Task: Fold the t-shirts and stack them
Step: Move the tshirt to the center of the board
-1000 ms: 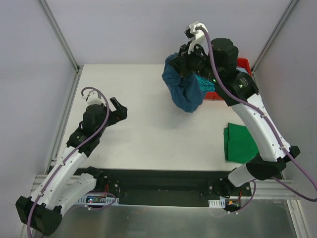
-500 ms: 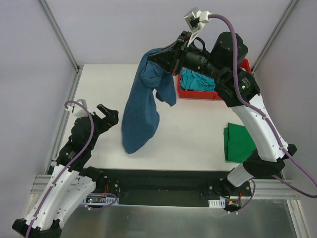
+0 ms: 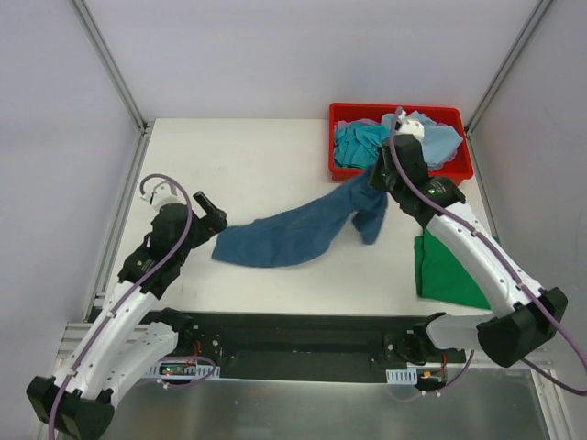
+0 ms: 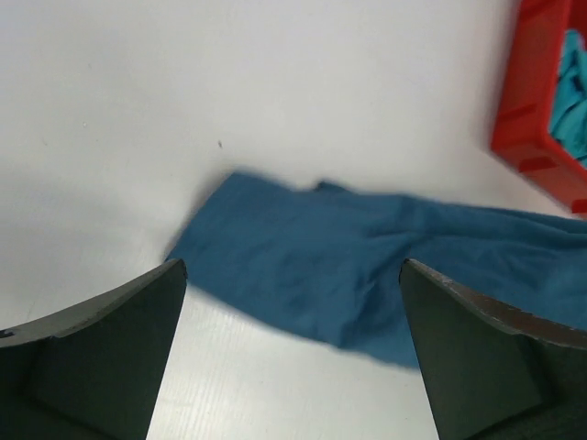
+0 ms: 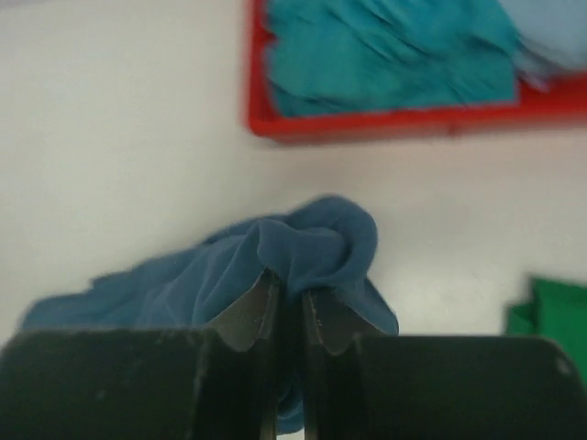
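A dark teal-blue t-shirt point(image 3: 275, 240) lies stretched in a long band across the middle of the table. Its right end is bunched and lifted a little, with my right gripper point(image 3: 374, 181) shut on it; in the right wrist view the cloth point(image 5: 321, 243) bulges over the closed fingertips of that gripper point(image 5: 292, 280). My left gripper point(image 3: 216, 216) stands open just left of the shirt's left end, well above the table. The left wrist view shows that end point(image 4: 367, 266) lying ahead of the wide-open gripper point(image 4: 293, 275). A folded bright green t-shirt point(image 3: 449, 268) lies flat at the right edge.
A red bin point(image 3: 401, 112) stands at the back right, holding crumpled turquoise shirts point(image 3: 359, 145) and a pale blue one point(image 3: 442, 142). The bin's wall point(image 5: 367, 121) sits just beyond my right gripper. Metal frame posts rise at the table's back corners.
My right arm swung the teal-blue shirt out of the air, down and back to the right, laying it across the table. The left arm shifted slightly toward the shirt's left end.
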